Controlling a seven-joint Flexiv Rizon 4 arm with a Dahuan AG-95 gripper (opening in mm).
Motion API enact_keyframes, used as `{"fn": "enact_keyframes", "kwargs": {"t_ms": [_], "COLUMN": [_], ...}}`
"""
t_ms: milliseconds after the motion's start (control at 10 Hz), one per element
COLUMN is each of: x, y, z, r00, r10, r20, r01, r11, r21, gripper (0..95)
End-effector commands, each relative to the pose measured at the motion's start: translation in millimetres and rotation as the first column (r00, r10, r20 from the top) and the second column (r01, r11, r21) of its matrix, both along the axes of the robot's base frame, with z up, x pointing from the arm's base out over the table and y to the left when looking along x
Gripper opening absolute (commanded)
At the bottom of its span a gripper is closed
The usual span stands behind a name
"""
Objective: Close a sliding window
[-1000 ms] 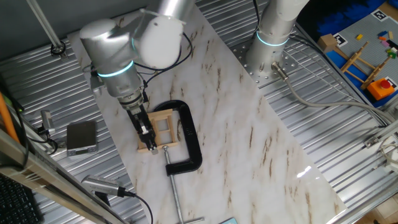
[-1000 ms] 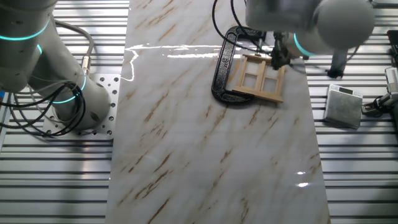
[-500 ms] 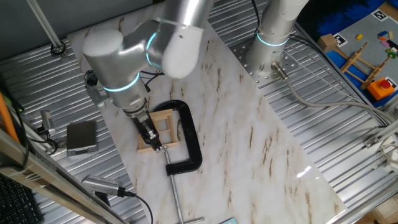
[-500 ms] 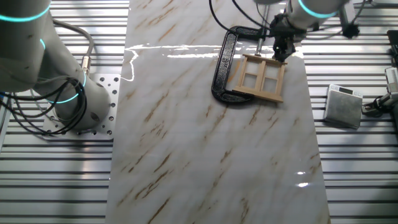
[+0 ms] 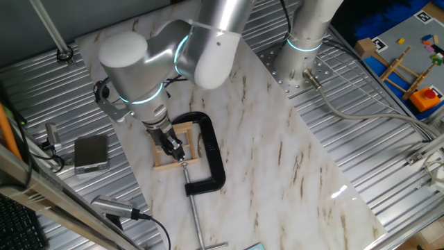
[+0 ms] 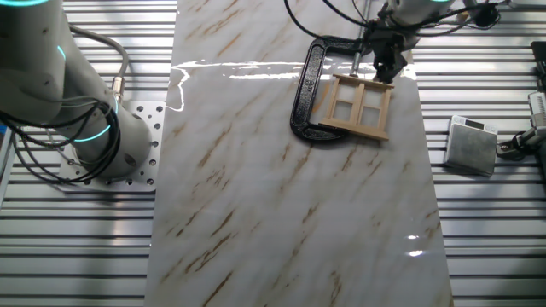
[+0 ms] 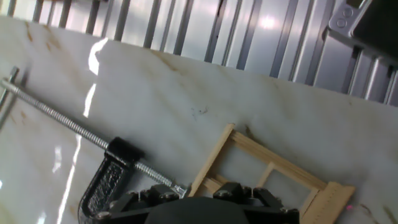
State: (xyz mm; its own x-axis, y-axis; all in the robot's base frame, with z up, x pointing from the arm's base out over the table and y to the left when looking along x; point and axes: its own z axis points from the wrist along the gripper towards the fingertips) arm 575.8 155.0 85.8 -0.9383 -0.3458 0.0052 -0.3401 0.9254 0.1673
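Note:
The sliding window [image 5: 182, 131] is a small pale wooden frame lying flat on the marble board, held in a black C-clamp [image 5: 214, 156]. My gripper [image 5: 175, 148] points down onto the window's near-left part, by the clamp's screw tip. Its dark fingers are partly open. In the other fixed view my gripper [image 6: 384, 70] stands at the far edge of the window [image 6: 357, 107], beside the clamp [image 6: 305, 94]. The hand view shows the window [image 7: 273, 171] and the clamp screw [image 7: 68, 124] right under my fingers, whose tips are hidden.
A grey metal box [image 5: 90, 153] sits on the ribbed table left of the board, with cables near it. My own arm's base [image 5: 300, 59] stands at the far right. A ladder-like wooden frame [image 5: 402, 69] lies at the far right corner.
My arm has swung and my gripper has slid a little along the window toward the clamp's screw end. The window frame and clamp have stayed in place.

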Motion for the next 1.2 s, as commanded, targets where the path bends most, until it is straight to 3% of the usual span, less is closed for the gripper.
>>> {"fn": "enact_keyframes", "kwargs": {"t_ms": [100,500,600,700,1000,1200], "x": [1.3,-0.3,-0.8,-0.9,5.6,16.6], "y": [0.7,-0.2,-8.6,-19.1,-79.9,-119.4], "z": [0.5,-1.3,0.0,0.3,-4.1,-3.4], "r00": [0.997,0.997,0.998,0.997,0.987,0.972], "r10": [-0.06,-0.03,0.005,0.034,0.148,0.222], "r20": [-0.055,-0.065,-0.064,-0.065,-0.069,-0.073], "r01": [0.056,0.02,-0.016,-0.046,-0.159,-0.232], "r11": [0.996,0.99,0.984,0.981,0.968,0.954], "r21": [-0.071,-0.142,-0.176,-0.191,-0.194,-0.19], "gripper": [19.0,19.0,0.0,0.0,0.0,0.0]}}
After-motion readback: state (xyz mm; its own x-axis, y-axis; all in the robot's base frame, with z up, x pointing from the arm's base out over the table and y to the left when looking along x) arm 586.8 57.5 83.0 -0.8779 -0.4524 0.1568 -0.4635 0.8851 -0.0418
